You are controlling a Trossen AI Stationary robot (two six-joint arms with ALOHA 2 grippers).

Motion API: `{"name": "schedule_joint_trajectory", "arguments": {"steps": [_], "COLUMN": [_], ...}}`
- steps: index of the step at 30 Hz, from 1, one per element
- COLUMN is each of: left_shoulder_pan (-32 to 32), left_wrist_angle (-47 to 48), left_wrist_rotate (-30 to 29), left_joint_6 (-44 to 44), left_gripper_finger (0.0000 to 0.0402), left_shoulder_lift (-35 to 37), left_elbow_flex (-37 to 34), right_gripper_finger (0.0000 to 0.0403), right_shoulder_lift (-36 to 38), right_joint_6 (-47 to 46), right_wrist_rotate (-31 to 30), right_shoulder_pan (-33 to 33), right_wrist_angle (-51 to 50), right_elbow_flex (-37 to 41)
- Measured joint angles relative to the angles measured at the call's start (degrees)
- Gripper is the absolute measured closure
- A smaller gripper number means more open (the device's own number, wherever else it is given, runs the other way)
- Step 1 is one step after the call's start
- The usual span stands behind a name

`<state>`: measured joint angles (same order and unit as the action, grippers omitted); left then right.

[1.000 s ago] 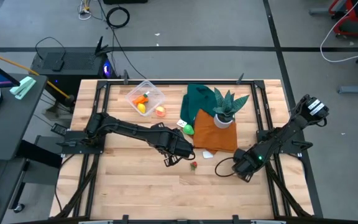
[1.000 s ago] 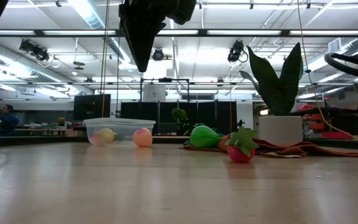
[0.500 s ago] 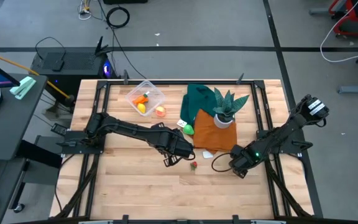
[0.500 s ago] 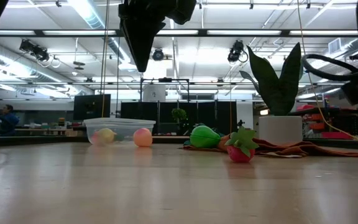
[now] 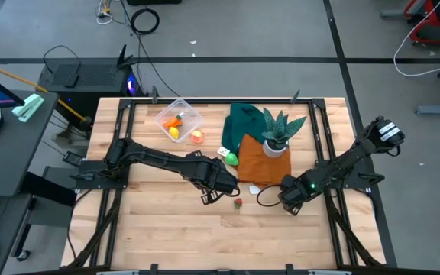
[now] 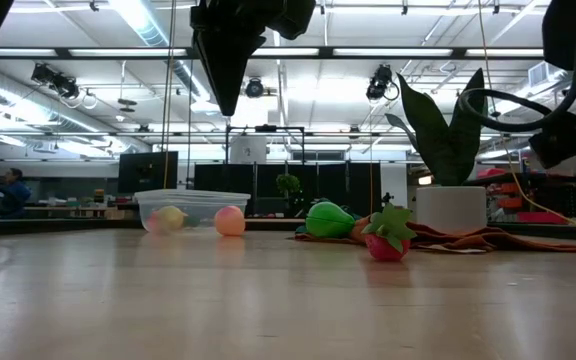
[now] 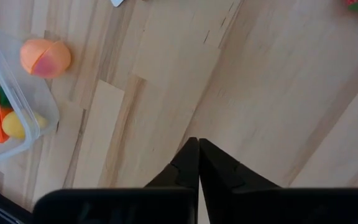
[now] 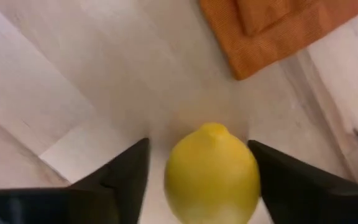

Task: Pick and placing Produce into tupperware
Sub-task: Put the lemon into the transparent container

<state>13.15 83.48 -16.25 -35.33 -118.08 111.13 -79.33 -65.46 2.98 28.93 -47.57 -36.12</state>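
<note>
While the left gripper (image 5: 218, 189) hangs mid-frame as before, fingers pressed together, the right gripper (image 5: 285, 197) has slid left, fingers spread around a lemon (image 8: 211, 173).

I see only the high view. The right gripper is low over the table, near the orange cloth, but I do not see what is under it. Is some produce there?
Observer: Yes. In the right wrist view a lemon sits between the fingers of the right gripper.
Operator: Is it clamped?
Observer: Not as far as I can see. The fingers stand apart, and a strip of the table shows between one finger and the lemon.
Operator: And the left gripper, does it hold something?
Observer: No. The left wrist view shows the left gripper shut, with nothing between its fingers.
</note>
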Motion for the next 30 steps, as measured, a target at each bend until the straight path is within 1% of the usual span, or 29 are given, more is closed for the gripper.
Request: {"name": "schedule_joint_trajectory", "arguments": {"steps": [4,6,7,11,15,17,23,27,30], "left_shoulder_pan": [0.0,0.0,0.0,0.0,0.0,0.0,0.0,0.2,0.3], "left_wrist_angle": [0.7,1.3,1.8,4.0,6.5,6.5,6.5,6.5,6.3], "left_wrist_rotate": [0.0,0.0,0.0,0.0,-0.1,-0.4,-2.6,-5.1,-8.2], "left_joint_6": [0.0,0.0,0.0,-0.3,-1.7,-2.6,-6.9,-10.8,-13.9], "left_gripper_finger": [0.0376,0.0375,0.0376,0.0385,0.0392,0.0393,0.038,0.0373,0.0374], "left_shoulder_lift": [0.0,0.0,0.0,0.0,0.8,2.2,8.3,14.0,18.3], "left_elbow_flex": [0.0,0.0,0.0,0.0,0.0,0.0,0.1,0.1,0.1], "right_gripper_finger": [0.0239,0.0263,0.0268,0.0268,0.0246,0.0243,0.0271,0.027,0.0259], "right_shoulder_lift": [0.1,0.1,0.2,1.2,3.6,4.5,6.9,7.7,7.8], "right_joint_6": [0.2,0.9,1.1,1.0,-0.1,-0.5,-0.3,3.0,6.8], "right_wrist_rotate": [0.1,0.2,0.2,0.3,1.0,1.0,-0.9,-3.4,-5.8], "right_shoulder_pan": [0.0,0.0,0.0,0.0,-0.3,-0.3,-0.3,-0.5,-1.5], "right_wrist_angle": [-0.3,-0.7,-0.8,-0.7,0.1,-0.2,-0.9,-0.8,-0.5], "right_elbow_flex": [0.0,-0.1,-0.1,0.1,0.0,-0.2,-3.8,-8.1,-12.3]}}
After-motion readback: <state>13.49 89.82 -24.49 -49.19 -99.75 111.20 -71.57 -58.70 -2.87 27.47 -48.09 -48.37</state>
